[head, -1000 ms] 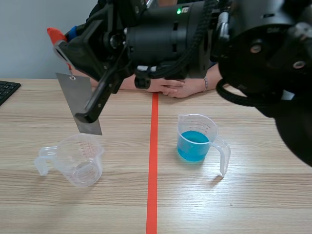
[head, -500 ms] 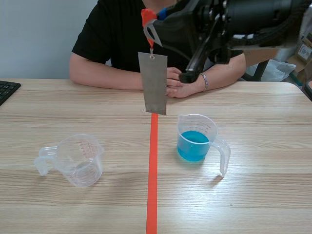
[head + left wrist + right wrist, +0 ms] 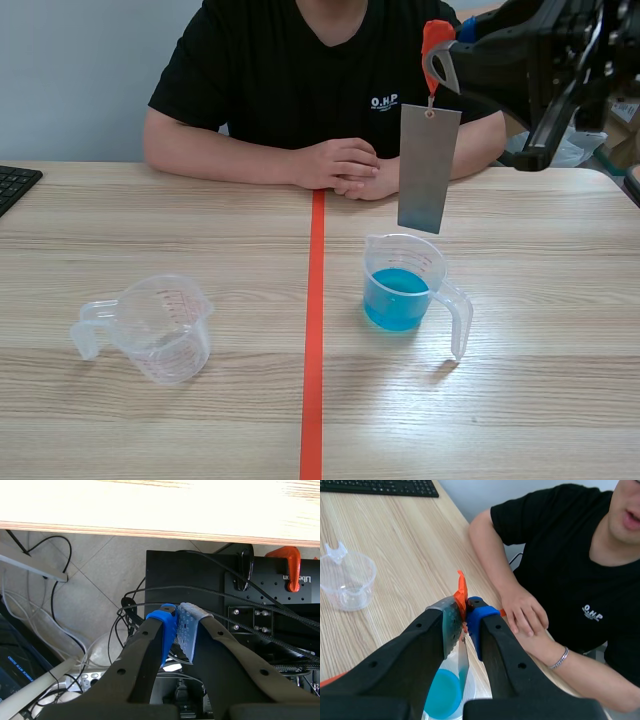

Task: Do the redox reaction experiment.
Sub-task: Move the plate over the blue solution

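Metal plate: a thin grey rectangle that hangs upright from an orange clip hooked through a hole at its top edge. It is in the air over the right half of the table, right of the red tape line. The right gripper pinches the clip between its two pads, and the plate drops straight down below the fingers. In the right wrist view the plate is seen edge-on, with its lower end over blue liquid.

That liquid sits in a clear measuring cup right under the plate. It fills about the lower half of the cup, and the handle points to the near right. In the scene view the plate's lower edge is at about the level of the cup's far rim and stays above the liquid's surface.

A second clear cup, empty, stands well apart on the left half of the table, with its handle to the left.

The left gripper has its pads pressed together with nothing between them. It sits below the table's edge, with floor tiles and cables ahead of it.

At the far side a person in a black shirt rests clasped hands on the table at the far end of the tape line. A keyboard lies at the far left edge.
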Motion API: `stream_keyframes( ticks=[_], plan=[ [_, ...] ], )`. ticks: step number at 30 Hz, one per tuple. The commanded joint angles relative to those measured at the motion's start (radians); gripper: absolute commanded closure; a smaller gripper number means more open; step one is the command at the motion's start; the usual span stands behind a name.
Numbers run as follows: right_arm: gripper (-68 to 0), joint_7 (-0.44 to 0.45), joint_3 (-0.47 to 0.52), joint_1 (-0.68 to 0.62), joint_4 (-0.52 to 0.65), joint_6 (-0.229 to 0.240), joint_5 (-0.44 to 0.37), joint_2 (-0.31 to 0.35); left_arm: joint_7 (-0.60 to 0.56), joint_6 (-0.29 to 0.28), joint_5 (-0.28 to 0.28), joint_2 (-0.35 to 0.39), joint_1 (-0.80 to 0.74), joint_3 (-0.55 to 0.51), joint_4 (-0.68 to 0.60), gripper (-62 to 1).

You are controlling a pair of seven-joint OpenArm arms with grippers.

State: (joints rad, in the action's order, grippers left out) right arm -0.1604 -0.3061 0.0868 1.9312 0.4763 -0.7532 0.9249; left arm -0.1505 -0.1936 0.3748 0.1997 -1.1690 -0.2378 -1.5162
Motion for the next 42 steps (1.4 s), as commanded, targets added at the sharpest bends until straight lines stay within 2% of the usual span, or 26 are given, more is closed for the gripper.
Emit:
stream_keyframes(
  ticks=[1, 15, 20, 26, 32, 37, 42],
  plan=[
    [-1.7, 0.015, 0.002, 0.012, 0.014, -0.003, -0.014, 0.002, -0.01, -0.003, 0.005, -0.002, -0.008, -0.003, -0.014, -4.6],
    [-1.7, 0.022, 0.001, 0.008, 0.013, -0.003, -0.01, 0.0, -0.01, -0.003, 0.005, -0.002, -0.009, -0.003, -0.014, -4.6],
    [-1.7, 0.023, 0.001, 0.008, 0.013, -0.003, -0.011, 0.0, -0.018, -0.013, 0.005, 0.032, -0.014, -0.003, -0.032, -4.7],
    [-1.7, 0.026, 0.001, 0.008, 0.013, -0.003, -0.01, 0.0, -0.03, -0.088, 0.006, 0.184, -0.016, -0.003, -0.113, -4.7],
    [-1.7, 0.027, 0.001, 0.008, 0.013, -0.003, -0.01, 0.0, -0.048, -0.09, 0.005, 0.393, 0.009, -0.01, -0.216, -4.6],
    [-1.7, 0.029, 0.001, 0.008, 0.013, -0.003, -0.01, 0.0, -0.048, -0.102, 0.005, 0.544, 0.093, -0.01, -0.257, -4.7],
    [-1.7, 0.029, 0.001, 0.008, 0.013, 0.005, -0.011, 0.0, -0.048, -0.213, 0.005, 0.652, 0.211, -0.008, -0.273, -4.6]
  ],
)
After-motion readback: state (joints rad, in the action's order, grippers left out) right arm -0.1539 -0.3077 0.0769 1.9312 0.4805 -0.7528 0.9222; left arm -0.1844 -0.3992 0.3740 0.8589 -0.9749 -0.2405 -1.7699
